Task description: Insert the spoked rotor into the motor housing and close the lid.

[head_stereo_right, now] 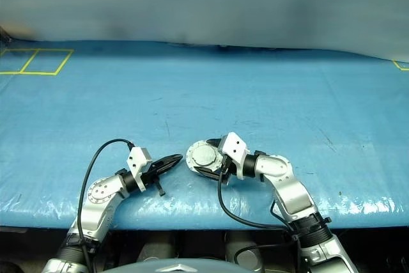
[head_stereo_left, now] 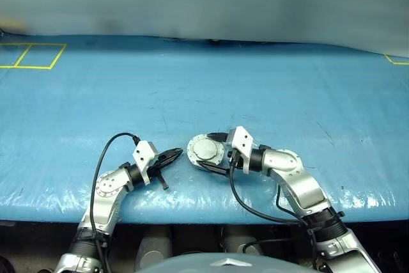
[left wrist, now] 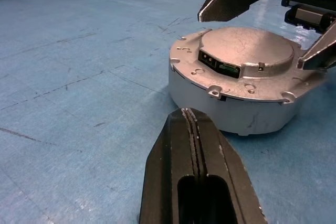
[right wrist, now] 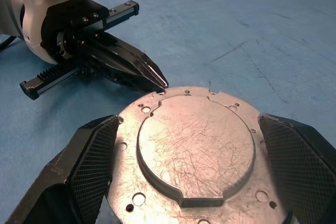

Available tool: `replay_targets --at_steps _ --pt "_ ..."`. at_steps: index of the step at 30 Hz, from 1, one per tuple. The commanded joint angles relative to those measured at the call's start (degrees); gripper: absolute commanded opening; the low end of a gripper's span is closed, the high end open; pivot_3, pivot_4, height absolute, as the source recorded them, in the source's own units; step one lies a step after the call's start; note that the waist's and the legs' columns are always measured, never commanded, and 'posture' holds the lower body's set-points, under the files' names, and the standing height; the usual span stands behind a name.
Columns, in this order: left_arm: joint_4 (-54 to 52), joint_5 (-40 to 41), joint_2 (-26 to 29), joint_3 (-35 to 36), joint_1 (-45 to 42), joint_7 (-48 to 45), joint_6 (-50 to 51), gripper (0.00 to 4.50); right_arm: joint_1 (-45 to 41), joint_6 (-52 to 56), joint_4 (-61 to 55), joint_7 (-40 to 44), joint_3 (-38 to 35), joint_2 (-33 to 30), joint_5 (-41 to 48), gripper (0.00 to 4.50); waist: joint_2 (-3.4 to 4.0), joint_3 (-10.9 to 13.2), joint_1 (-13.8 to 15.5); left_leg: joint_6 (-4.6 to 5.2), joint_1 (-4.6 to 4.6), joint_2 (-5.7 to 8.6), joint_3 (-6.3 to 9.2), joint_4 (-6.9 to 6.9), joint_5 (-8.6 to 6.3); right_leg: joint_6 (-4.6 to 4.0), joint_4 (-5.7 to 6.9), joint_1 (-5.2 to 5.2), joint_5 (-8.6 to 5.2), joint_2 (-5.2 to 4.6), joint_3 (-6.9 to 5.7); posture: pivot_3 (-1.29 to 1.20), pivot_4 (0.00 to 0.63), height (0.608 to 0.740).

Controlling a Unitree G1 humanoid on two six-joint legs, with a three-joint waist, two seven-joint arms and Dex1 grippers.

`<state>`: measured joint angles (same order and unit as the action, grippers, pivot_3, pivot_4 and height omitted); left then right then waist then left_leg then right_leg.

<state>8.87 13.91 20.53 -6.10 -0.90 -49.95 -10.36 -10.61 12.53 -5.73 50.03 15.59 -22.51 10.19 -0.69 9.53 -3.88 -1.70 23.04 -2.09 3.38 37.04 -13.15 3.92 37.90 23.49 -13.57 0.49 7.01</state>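
Right end effector (head_stereo_left: 206,151) spread wide around flat-lying motor housing (head_stereo_left: 206,150) — lid (right wrist: 195,148) up.

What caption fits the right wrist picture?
Open right gripper straddles the closed lid on the motor housing; shut left gripper points at its edge.

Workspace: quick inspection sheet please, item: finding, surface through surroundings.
Surface: blue table cover, scuffed, yellow tape squares at far left corner.
Job's things: round squat grey metal motor housing near front edge, plain grey lid shut on top; rotor hidden.
Clutter: nothing seen.
Grippers: left gripper jaws shut, tip beside the housing; right gripper jaws open, straddling the housing.
Cables: black cable loops over left arm, another under right arm.
Surroundings: grey wall behind the table.
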Motion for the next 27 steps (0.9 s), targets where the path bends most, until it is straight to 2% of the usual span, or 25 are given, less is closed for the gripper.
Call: replay_targets --at_steps 1,5,8,10,11,19,27 --pt "-1.6 0.1 0.0 0.3 0.0 0.3 -0.5 0.0 -0.9 -0.9 0.3 -0.3 0.3 0.3 -0.4 4.46 0.0 0.0 0.0 0.0 0.0 0.0 0.0 0.0 0.0 0.0 0.0 0.0 0.0 0.0 0.0 0.0 0.15 0.74" --pt "-1.5 0.0 0.0 0.2 -0.1 0.4 -0.5 0.0 -0.9 -0.4 1.7 -1.1 0.1 0.7 -0.8 4.46 0.0 0.0 0.0 0.0 0.0 -0.01 0.01 0.0 0.0 0.0 0.01 0.0 0.0 0.01 0.0 0.0 0.15 0.74" --pt "-1.6 -0.1 0.0 0.2 -0.1 0.4 -0.5 0.0 -0.5 0.4 1.2 -0.6 -0.6 0.8 0.8 3.85 0.0 0.0 0.0 0.0 -0.01 0.0 0.0 0.0 0.0 0.0 0.0 -0.01 0.0 0.0 0.0 0.0 0.15 0.74" --pt "-1.6 -0.1 0.0 0.2 0.0 0.5 -0.5 0.0 -0.3 0.9 0.6 -0.1 -1.1 0.4 1.6 3.17 0.0 0.0 0.0 0.0 -0.01 0.0 0.01 0.01 0.0 0.0 0.0 -0.02 0.0 0.0 0.0 0.0 0.15 0.74" --pt "-1.6 -0.1 0.0 0.2 0.0 0.5 -0.4 0.0 -0.4 1.0 0.4 -0.1 -1.4 0.2 1.7 3.0 0.0 0.0 0.0 0.0 0.0 0.0 0.01 0.01 0.0 0.0 0.0 -0.02 0.0 0.0 0.0 0.0 0.15 0.74" --pt "-1.1 0.0 -0.1 0.1 -0.1 0.3 -0.4 0.0 -1.0 3.1 -2.5 1.9 -4.2 0.0 7.7 3.0 -0.01 0.0 0.0 0.0 0.03 0.0 0.01 -0.01 0.0 0.0 -0.02 0.0 0.0 0.0 0.0 0.0 0.15 0.74" --pt "-1.1 0.1 -0.2 0.1 -0.2 0.2 -0.4 0.0 -2.0 0.4 -0.8 2.3 -1.2 -2.3 2.6 3.0 -0.01 0.0 0.0 0.0 0.03 0.0 0.01 -0.01 0.0 0.0 -0.02 0.02 0.0 0.0 0.0 0.0 0.15 0.74"
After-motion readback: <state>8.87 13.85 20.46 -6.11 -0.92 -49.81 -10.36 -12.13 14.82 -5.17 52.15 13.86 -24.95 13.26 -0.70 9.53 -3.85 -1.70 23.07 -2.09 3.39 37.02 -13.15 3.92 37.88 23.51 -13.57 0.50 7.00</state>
